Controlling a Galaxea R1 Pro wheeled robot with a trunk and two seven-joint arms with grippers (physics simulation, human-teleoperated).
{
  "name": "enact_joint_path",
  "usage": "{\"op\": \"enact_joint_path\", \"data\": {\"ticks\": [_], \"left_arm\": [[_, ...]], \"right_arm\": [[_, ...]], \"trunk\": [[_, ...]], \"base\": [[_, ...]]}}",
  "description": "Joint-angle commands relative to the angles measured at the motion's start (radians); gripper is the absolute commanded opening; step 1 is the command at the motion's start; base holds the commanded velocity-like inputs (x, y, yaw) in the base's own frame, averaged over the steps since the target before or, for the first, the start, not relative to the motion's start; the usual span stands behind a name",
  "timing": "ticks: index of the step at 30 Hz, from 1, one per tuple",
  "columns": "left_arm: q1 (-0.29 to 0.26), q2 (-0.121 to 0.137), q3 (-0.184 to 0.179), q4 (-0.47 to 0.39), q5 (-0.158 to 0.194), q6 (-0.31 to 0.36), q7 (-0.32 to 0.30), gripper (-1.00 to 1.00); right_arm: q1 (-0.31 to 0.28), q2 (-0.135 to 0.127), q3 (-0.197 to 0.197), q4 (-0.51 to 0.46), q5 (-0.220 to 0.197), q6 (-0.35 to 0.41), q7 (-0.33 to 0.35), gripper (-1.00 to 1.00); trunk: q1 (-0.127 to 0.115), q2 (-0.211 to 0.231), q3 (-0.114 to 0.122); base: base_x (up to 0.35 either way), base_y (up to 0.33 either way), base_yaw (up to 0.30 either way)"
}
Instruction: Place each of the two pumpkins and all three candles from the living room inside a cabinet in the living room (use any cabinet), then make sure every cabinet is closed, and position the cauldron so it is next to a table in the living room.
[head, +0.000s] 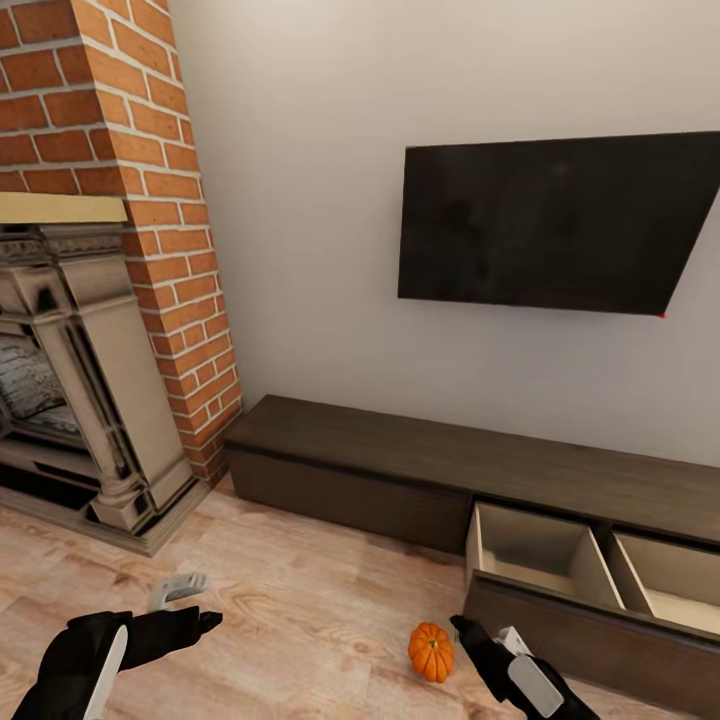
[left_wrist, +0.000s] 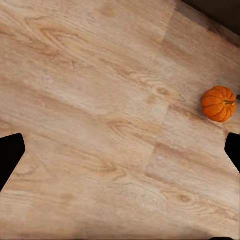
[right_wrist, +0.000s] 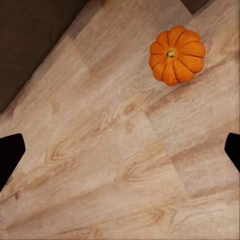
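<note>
One orange ribbed pumpkin (head: 431, 651) lies on the wood floor in front of the long low dark cabinet (head: 400, 450). It also appears in the left wrist view as the pumpkin (left_wrist: 218, 103) and in the right wrist view as the pumpkin (right_wrist: 177, 55). A cabinet drawer (head: 540, 550) at the right stands pulled out, with pale compartments that look empty. My right gripper (head: 487, 632) hovers just right of the pumpkin, open and holding nothing. My left gripper (head: 195, 603) is open over bare floor well to the pumpkin's left. The candles, cauldron and table are out of view.
A stone fireplace (head: 80, 400) and a brick column (head: 170, 200) stand at the left. A dark TV (head: 550, 225) hangs on the wall above the cabinet. The pulled-out drawer front (head: 600, 640) juts into the floor space at the lower right.
</note>
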Motion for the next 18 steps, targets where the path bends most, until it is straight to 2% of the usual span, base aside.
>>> {"op": "enact_joint_path", "data": {"ticks": [1,6,10,18], "left_arm": [[0.000,0.000,0.000,0.000,0.000,0.002,0.000,1.00],[-0.003,0.001,0.000,0.000,0.000,0.014,0.000,1.00],[-0.004,0.000,0.001,0.000,0.000,0.017,0.000,1.00],[-0.004,-0.001,0.000,0.001,0.001,0.019,0.000,1.00]], "right_arm": [[0.001,-0.008,-0.008,0.002,-0.003,0.005,0.023,1.00],[0.002,-0.020,-0.022,0.063,-0.006,0.073,0.108,1.00],[0.000,-0.018,-0.027,0.089,-0.006,0.094,0.119,1.00],[-0.004,-0.016,-0.072,0.094,-0.005,0.099,0.127,1.00]], "trunk": [[0.004,-0.007,-0.003],[0.023,-0.042,-0.019],[0.038,-0.070,-0.031],[0.069,-0.126,-0.056]], "base": [[0.000,0.000,0.000],[0.000,0.000,0.000],[0.000,0.000,0.000],[0.000,0.000,0.000]]}}
